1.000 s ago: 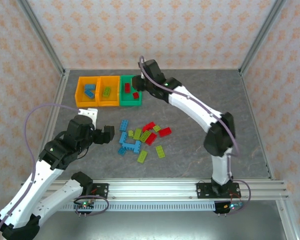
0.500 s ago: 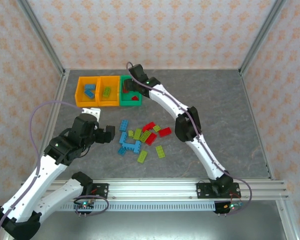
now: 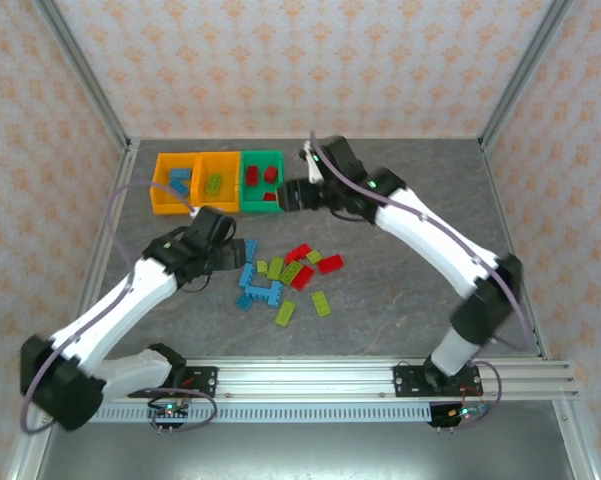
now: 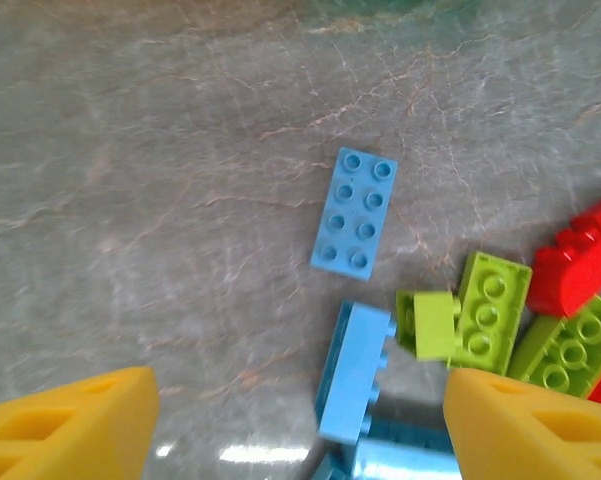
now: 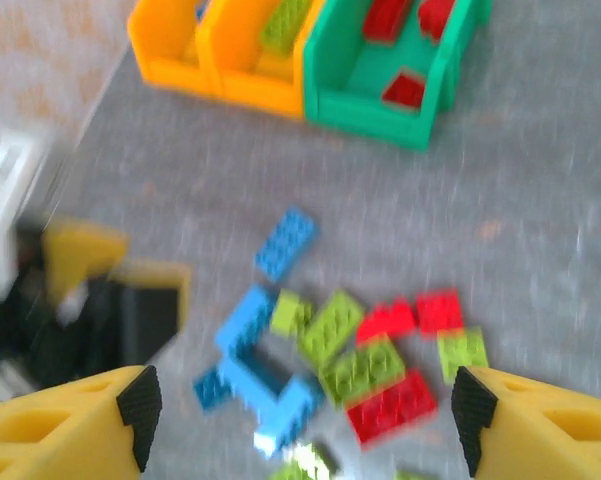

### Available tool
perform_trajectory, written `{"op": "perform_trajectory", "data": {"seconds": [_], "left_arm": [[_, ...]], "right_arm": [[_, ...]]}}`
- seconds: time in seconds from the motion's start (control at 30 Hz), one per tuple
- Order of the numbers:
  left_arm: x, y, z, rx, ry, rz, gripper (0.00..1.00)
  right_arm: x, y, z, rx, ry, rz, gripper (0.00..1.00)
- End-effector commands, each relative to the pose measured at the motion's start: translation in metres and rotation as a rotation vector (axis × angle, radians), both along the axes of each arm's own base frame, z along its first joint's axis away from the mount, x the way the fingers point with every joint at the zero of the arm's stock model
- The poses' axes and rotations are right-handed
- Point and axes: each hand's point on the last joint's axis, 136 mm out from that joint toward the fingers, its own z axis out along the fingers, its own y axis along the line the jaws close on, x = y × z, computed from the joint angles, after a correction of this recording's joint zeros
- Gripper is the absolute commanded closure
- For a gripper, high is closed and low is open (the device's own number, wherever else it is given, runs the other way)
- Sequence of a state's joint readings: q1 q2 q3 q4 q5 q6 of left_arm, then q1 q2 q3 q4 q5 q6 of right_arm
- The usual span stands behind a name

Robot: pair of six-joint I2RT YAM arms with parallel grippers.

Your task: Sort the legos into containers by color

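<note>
The legos (image 3: 290, 275) lie in a loose pile mid-table, red, light blue and lime green. My left gripper (image 3: 230, 256) hangs open at the pile's left edge. In the left wrist view its yellow fingers (image 4: 70, 430) stand either side of a blue brick on its side (image 4: 355, 370), without touching it. A flat blue brick (image 4: 355, 212) lies beyond. My right gripper (image 3: 293, 195) is open and empty, just right of the green container (image 3: 262, 205). The right wrist view looks down on the pile (image 5: 360, 360) and the containers (image 5: 370, 100).
Two orange bins (image 3: 176, 205) (image 3: 218, 205) stand left of the green one in a row at the back left; they hold blue and lime bricks, the green one red bricks. Metal frame posts (image 3: 95, 85) and patterned walls close in the table.
My right gripper has opened and drawn back to the right from over the green bin, where one more red brick now lies. The left arm has reached right to the blue bricks, its jaws narrowing.
</note>
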State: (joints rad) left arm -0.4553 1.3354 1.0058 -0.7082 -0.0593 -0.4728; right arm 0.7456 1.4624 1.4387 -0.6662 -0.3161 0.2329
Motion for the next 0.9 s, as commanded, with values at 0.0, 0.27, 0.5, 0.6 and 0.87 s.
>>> {"op": "perform_trajectory", "data": {"seconds": [0.0,0.27,0.5,0.6,0.87], "left_arm": [[0.041,-0.014,-0.005,-0.009,-0.027,0.000,0.25],[0.079,-0.020,-0.062,0.013,0.053,-0.024,0.38],[0.075,-0.030,-0.095,-0.055,0.100,-0.062,0.46],[0.069,-0.025,-0.105,-0.041,0.125,-0.054,0.52],[0.055,-0.014,-0.122,-0.007,0.184,-0.032,0.64]], "right_arm": [[-0.038,-0.017,-0.038,-0.005,0.119,-0.026,0.20],[-0.059,-0.060,-0.038,0.046,0.085,-0.181,0.17],[-0.048,-0.052,-0.032,0.043,0.075,-0.192,0.16],[-0.045,-0.040,-0.038,0.057,0.107,-0.175,0.16],[-0.046,-0.031,-0.036,0.073,0.116,-0.160,0.16]]}}
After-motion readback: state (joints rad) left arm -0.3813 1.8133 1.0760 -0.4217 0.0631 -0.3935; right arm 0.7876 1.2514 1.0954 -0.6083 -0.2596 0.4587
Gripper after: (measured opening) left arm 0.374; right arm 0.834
